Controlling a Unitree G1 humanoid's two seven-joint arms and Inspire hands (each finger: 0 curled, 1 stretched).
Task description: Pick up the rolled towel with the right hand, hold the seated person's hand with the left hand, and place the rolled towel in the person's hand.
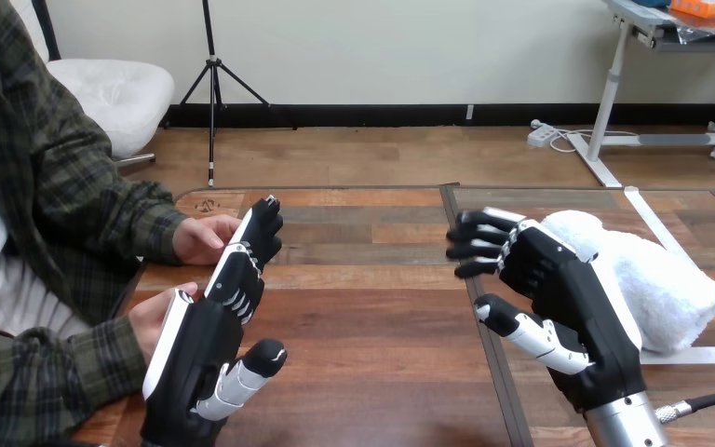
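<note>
Wooden planks make up the table under everything you are working with. On its right part, inside a frame of white tape, lies the rolled towel, white and fluffy, flat on the boards and not yet lifted. Your right hand stands just in front of it, fingers half bent and opening, thumb out, closed on nothing. Its back seems turned toward the roll, and you cannot tell from here whether it touches. Your left hand is raised at the table's left side, fingers straight, thumb apart, gripping nothing. Its back is beside the person's farther hand at the table's edge, and whether they touch is unclear. The person's nearer hand sits just behind the left hand's back, partly hidden. Neither the pick nor the hold looks begun. If you close the right hand as it stands, the fingers will likely catch air or shove the soft roll away to the right. A pinch on one outer layer could also let it unroll. On the left, two hands lie close together, so closing without a clear view may take the wrong one or squeeze fingers too hard.
</note>
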